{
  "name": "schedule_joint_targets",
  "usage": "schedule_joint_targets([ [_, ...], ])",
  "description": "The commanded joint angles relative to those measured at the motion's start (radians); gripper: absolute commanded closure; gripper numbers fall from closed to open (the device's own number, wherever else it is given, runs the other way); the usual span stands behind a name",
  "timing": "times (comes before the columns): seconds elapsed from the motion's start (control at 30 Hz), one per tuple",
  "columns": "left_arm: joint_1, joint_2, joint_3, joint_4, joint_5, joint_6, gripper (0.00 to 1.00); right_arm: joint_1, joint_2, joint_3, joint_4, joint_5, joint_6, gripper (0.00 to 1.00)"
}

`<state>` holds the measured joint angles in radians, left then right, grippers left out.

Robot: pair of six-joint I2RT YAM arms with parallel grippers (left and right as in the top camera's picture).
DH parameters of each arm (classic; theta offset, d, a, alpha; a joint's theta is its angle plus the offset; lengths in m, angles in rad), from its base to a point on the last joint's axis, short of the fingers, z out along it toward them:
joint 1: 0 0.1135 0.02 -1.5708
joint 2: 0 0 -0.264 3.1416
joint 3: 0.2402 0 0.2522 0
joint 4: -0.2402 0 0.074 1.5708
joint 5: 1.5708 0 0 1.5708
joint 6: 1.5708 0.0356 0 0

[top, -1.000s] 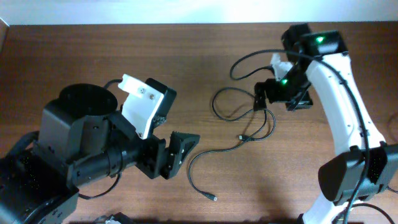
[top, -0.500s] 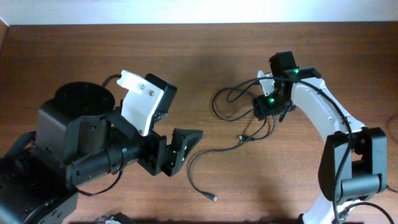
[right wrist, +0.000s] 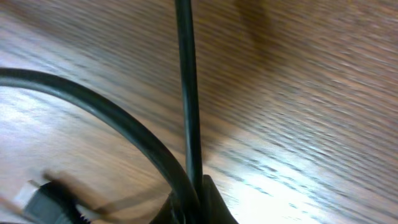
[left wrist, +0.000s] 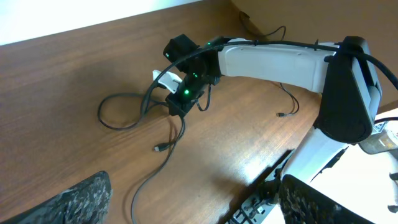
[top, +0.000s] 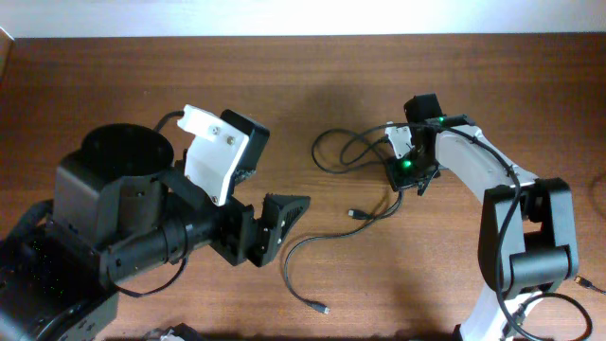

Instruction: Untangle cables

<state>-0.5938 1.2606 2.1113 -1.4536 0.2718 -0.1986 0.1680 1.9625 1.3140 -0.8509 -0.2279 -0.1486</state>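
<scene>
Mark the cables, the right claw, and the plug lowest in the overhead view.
cables [left wrist: 99,114]: left wrist view, left bend of the loop.
right claw [top: 404,180]: overhead view, between its tips, shut on the cables.
plug [top: 323,309]: overhead view, its pale tip.

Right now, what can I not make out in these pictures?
Overhead: the right pincer fingertips, hidden under its own housing.
Right wrist: cables too close and blurred; the pinched strand is cut by the bottom edge.
Left wrist: left pincer's fingers, cut off below.
Overhead: plug type, too small.

open tabletop [top: 142,85] along the far edge, cables [top: 341,170] sprawled mid-table, right arm [top: 469,161] stretched beside them
</scene>
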Motion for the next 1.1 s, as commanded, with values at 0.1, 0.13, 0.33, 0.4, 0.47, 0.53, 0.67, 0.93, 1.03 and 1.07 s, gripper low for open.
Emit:
schedule_joint_targets([
  [0.1, -0.001, -0.003, 0.008, 0.001, -0.007, 0.014, 0.13, 0.001, -0.037, 0.323, -0.183, -0.335, 0.100, 0.96],
  [0.13, -0.001, -0.003, 0.008, 0.001, -0.007, 0.014, 0.13, 0.001, -0.040, 0.402, -0.236, -0.341, 0.123, 0.96],
  [0.33, -0.001, -0.003, 0.008, 0.001, -0.015, 0.017, 0.13, 0.001, -0.042, 0.876, -0.475, -0.339, 0.160, 0.96],
  [0.4, -0.001, -0.003, 0.008, 0.000, -0.026, 0.036, 0.13, 0.001, -0.042, 0.999, -0.488, -0.337, 0.188, 0.96],
  [0.47, -0.001, -0.003, 0.008, -0.004, -0.026, 0.036, 0.13, 0.001, -0.042, 1.120, -0.481, -0.307, 0.188, 0.96],
  [0.53, -0.001, -0.003, 0.008, -0.010, -0.026, 0.036, 0.13, 0.001, -0.042, 1.207, -0.472, -0.161, 0.188, 0.96],
  [0.67, -0.001, -0.003, 0.008, -0.027, -0.026, 0.036, 0.13, -0.018, -0.042, 1.303, -0.462, 0.232, 0.187, 0.96],
  [0.93, -0.001, -0.003, 0.008, -0.025, -0.026, 0.036, 0.13, -0.314, -0.041, 1.306, -0.341, 0.573, 0.183, 0.96],
  [1.03, -0.001, 0.004, 0.008, -0.023, -0.034, 0.036, 0.13, -0.503, -0.037, 1.302, -0.334, 0.528, 0.185, 0.96],
  [1.07, -0.001, 0.008, 0.008, -0.025, -0.036, 0.036, 0.13, -0.572, -0.034, 1.297, -0.334, 0.473, 0.198, 0.96],
])
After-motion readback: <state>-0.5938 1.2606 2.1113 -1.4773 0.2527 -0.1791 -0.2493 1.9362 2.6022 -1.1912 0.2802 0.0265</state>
